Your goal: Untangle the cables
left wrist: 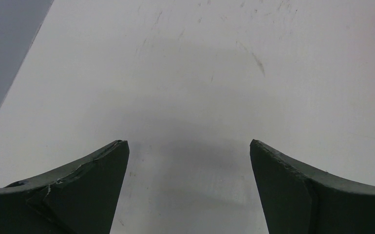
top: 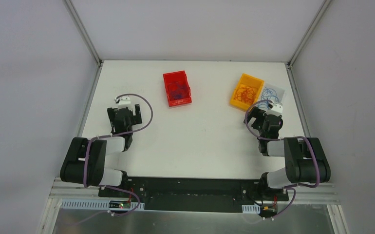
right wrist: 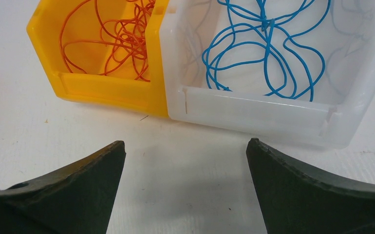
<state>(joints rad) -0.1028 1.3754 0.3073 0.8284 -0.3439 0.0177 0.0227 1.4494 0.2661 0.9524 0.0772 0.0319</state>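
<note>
On the far right of the white counter point(top: 210, 141), thin red-orange wires point(right wrist: 127, 41) lie tangled in a yellow plastic bin point(right wrist: 103, 92). This bin touches a clear plastic bin point(right wrist: 253, 109) of looped blue wires point(right wrist: 265, 22). Just near of them the right claw point(right wrist: 185, 141) hangs released, holding nothing. At far centre, a red plastic bin point(top: 180, 103) holds dark purplish wires point(top: 178, 89). Above the counter's left side, the left claw point(left wrist: 188, 142) gapes wide, also empty.

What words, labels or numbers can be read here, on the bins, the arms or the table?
None can be read. The red bin, yellow bin, clear bin, left claw and right claw show no writing.
Any marking on the small boards at the arm bases is too small to tell.
</note>
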